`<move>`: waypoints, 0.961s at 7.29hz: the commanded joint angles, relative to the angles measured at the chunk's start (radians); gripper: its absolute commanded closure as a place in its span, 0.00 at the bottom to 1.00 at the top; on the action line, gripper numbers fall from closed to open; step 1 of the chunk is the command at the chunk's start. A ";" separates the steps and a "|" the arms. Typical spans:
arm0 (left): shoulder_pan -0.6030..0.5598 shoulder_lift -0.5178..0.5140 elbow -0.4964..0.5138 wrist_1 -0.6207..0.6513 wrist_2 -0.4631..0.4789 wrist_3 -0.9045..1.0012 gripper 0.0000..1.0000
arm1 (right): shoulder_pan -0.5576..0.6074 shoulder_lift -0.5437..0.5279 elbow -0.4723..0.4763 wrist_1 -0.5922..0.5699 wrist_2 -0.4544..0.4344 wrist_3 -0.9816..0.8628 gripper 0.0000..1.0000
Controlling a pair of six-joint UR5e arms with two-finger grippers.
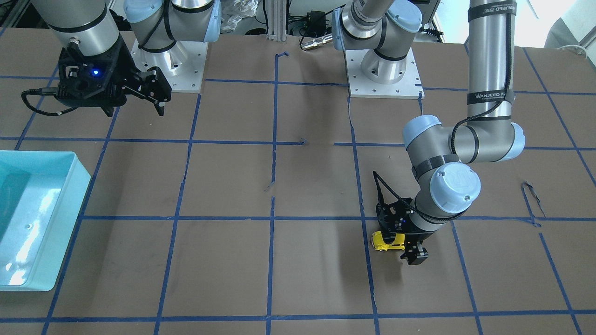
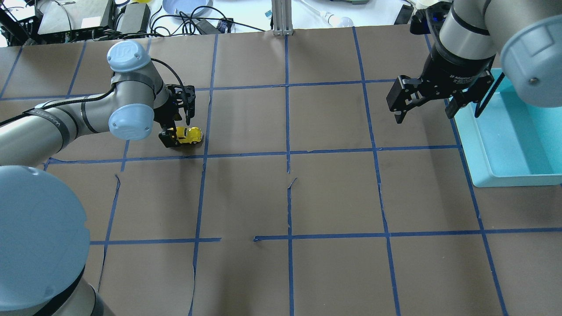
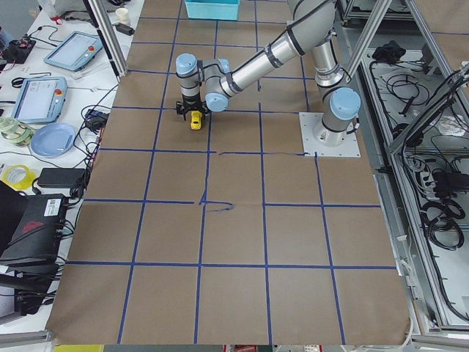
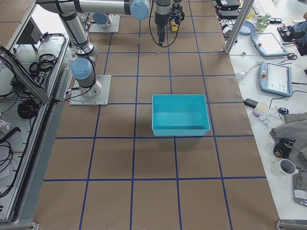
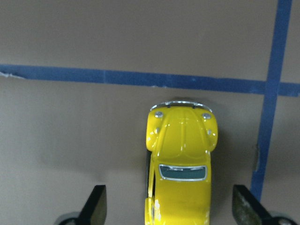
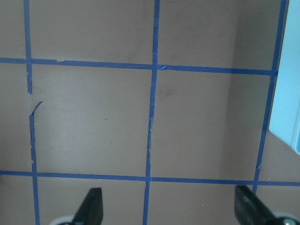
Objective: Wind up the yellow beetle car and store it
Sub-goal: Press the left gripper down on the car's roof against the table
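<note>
The yellow beetle car (image 5: 180, 164) stands on the brown table, its nose toward a blue tape line. My left gripper (image 5: 169, 208) is open and low over it. Its fingers (image 5: 96, 206) stand one on each side of the car's rear half, with a gap on both sides. The car (image 2: 190, 135) shows at the far left in the overhead view, with the left gripper (image 2: 174, 131) on it, and at the lower right in the front view (image 1: 387, 241). My right gripper (image 2: 423, 109) is open and empty, above the table beside the teal bin (image 2: 505, 177).
The teal bin (image 1: 77, 186) is empty and stands at the table's right end. Its edge shows in the right wrist view (image 6: 286, 117). Blue tape lines grid the brown table (image 2: 333, 193). Cables and gear lie beyond the far edge.
</note>
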 commanded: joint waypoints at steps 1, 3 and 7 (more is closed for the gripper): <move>-0.002 0.010 -0.004 -0.003 -0.023 -0.001 0.05 | 0.000 0.000 -0.001 0.000 -0.001 0.000 0.00; 0.001 0.001 -0.023 0.003 -0.029 0.010 0.05 | 0.000 0.000 0.000 0.000 0.000 0.000 0.00; 0.000 -0.001 -0.020 0.009 -0.029 0.031 0.19 | 0.000 0.000 0.000 0.000 0.000 0.000 0.00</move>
